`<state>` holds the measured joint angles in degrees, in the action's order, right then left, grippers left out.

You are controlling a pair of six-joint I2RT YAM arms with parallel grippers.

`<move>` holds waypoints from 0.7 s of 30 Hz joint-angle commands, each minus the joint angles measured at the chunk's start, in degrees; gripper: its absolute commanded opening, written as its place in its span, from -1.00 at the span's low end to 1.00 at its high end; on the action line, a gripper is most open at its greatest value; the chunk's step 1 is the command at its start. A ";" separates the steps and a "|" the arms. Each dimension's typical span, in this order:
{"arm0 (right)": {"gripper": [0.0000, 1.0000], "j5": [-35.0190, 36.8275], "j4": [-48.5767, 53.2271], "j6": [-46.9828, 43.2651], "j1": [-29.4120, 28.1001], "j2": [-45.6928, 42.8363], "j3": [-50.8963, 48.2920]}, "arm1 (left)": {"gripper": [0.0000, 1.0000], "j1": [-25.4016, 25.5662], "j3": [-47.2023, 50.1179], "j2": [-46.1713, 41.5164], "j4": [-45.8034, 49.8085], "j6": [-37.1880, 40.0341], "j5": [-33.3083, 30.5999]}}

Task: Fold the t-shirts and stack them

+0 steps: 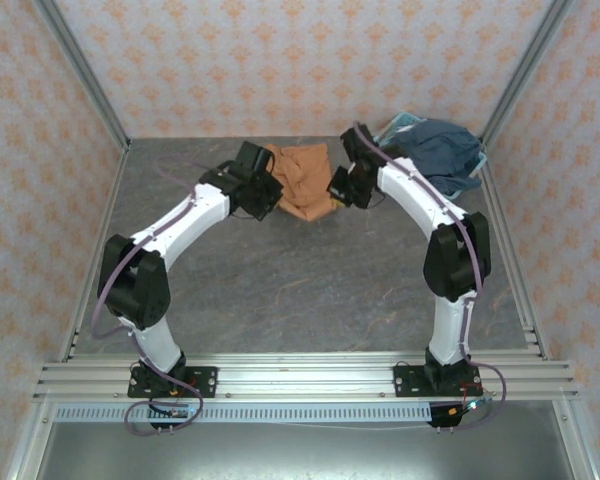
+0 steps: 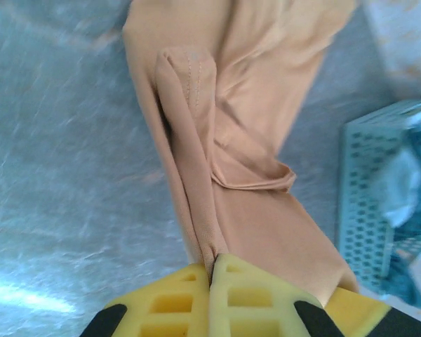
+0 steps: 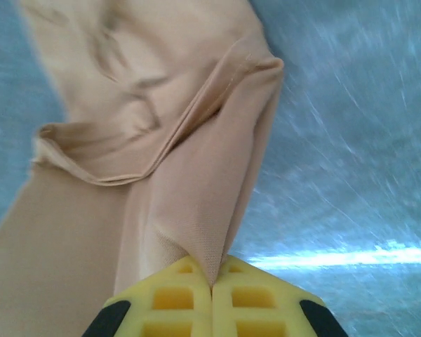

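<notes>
The left gripper (image 2: 212,272) and right gripper (image 3: 212,279) are each pinching the orange t-shirt (image 1: 302,178) — jaws pressed together on cloth. This two-point hold is likely spreading it over the far table (image 1: 280,275) for folding.

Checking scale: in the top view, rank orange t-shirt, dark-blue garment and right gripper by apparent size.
1. orange t-shirt and dark-blue garment: alike, tee partly covered, so unranked.
2. right gripper, smallest.
</notes>
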<state>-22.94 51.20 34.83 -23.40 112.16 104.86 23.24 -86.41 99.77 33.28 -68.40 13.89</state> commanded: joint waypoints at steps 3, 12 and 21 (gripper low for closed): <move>-1.00 -2.41 4.58 -0.19 -0.24 -3.68 -0.79 | -1.00 0.37 2.27 -5.68 5.29 2.66 -1.41; -1.00 -7.41 -4.06 3.36 -5.11 -13.96 -29.25 | -1.00 4.08 26.95 -12.17 0.73 2.42 6.34; -1.00 -10.34 -3.10 2.61 -10.05 -19.71 -43.16 | -1.00 8.96 44.83 -22.87 -0.66 -2.03 5.63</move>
<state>-33.69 46.22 37.82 -33.36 96.51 63.16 31.59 -43.59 82.48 31.64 -68.51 21.02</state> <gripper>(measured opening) 0.039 0.046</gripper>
